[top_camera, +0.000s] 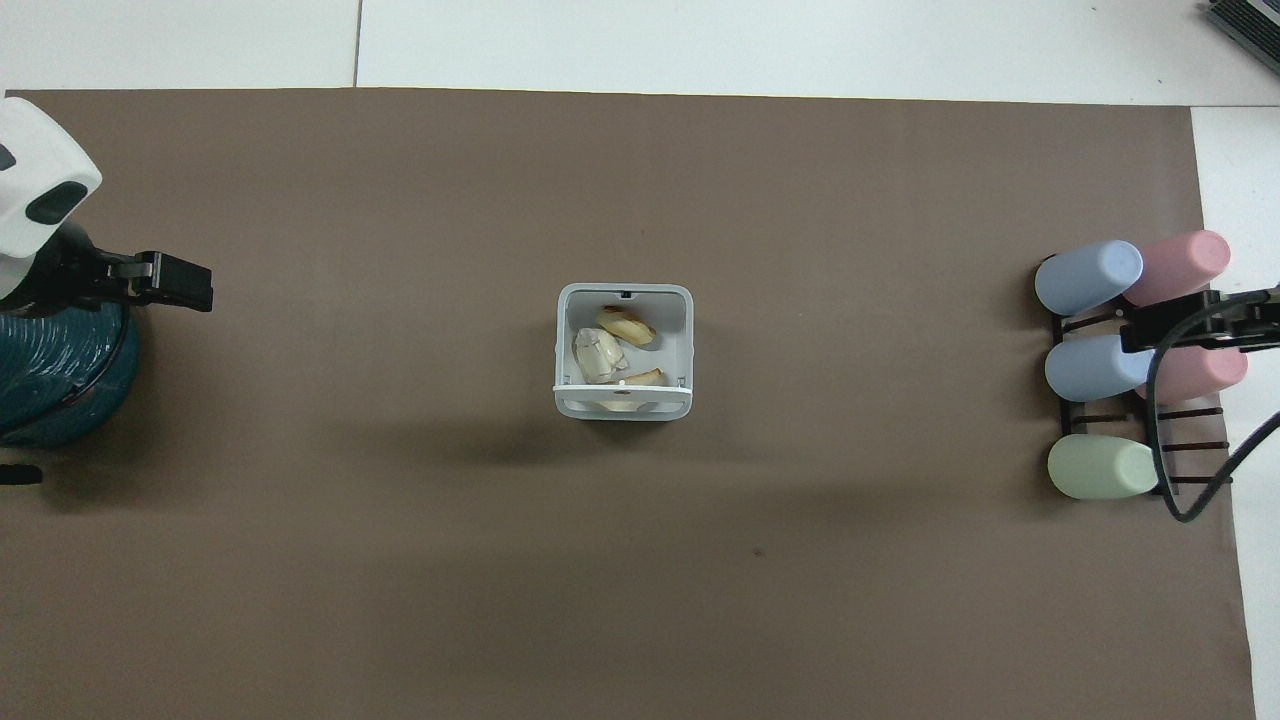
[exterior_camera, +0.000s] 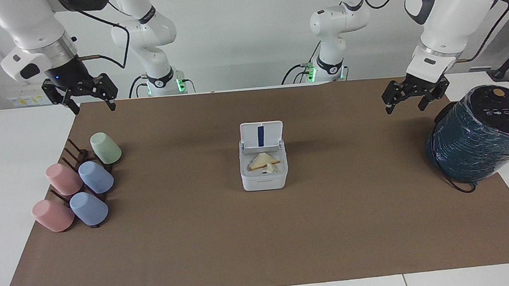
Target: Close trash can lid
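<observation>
The small white square trash can [exterior_camera: 264, 181] stands in the middle of the brown mat, with food scraps inside it. Its lid [exterior_camera: 261, 135] stands upright and open on the side nearer to the robots, its blue-striped inner face showing. In the overhead view the trash can [top_camera: 563, 340] shows from above and the lid [top_camera: 622, 402] is nearly edge-on. My left gripper [exterior_camera: 405, 103] hangs open and empty in the air beside the teal cylinder, well apart from the can; it also shows in the overhead view [top_camera: 175, 281]. My right gripper [exterior_camera: 92, 103] hangs open and empty over the cup rack [top_camera: 1190, 331].
A large dark teal cylinder with a black top [exterior_camera: 481, 136] stands at the left arm's end of the mat [top_camera: 50, 370]. A dark rack with several pastel cups [exterior_camera: 80, 184] lies at the right arm's end [top_camera: 1100, 370].
</observation>
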